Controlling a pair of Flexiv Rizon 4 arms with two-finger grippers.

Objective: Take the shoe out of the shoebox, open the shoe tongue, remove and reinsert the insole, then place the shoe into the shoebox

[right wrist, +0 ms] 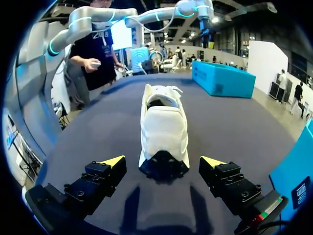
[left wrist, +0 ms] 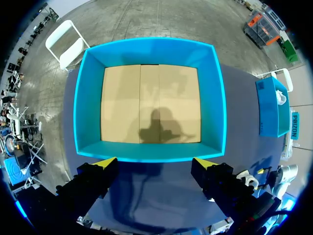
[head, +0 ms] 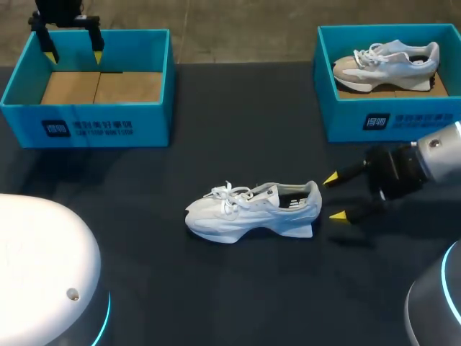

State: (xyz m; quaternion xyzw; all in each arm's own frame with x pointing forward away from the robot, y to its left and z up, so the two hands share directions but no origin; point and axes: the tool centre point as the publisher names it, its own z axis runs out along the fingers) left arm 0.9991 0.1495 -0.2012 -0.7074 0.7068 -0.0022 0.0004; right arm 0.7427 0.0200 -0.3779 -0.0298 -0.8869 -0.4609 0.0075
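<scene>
Right end effector (head: 333, 196): fingers spread, holding nothing, just behind the heel of the shoe (head: 252, 209).
Shoe: upright on its sole, mid-table (head: 216, 288), laced.
Left end effector (head: 73, 55): spread, holding nothing, above the vacant shoebox (head: 86, 119).
Step, judged: shoe is out; tongue-opening comes next and probably needs the heel steadied first.

From above and behind, my head camera looks down on the whole table (head: 216, 288). My left wrist camera hangs over the left shoebox (left wrist: 151, 51), facing straight down into it; my right wrist camera sits low, close behind the shoe (right wrist: 164, 122), looking along it. Both show in my head view too.
</scene>
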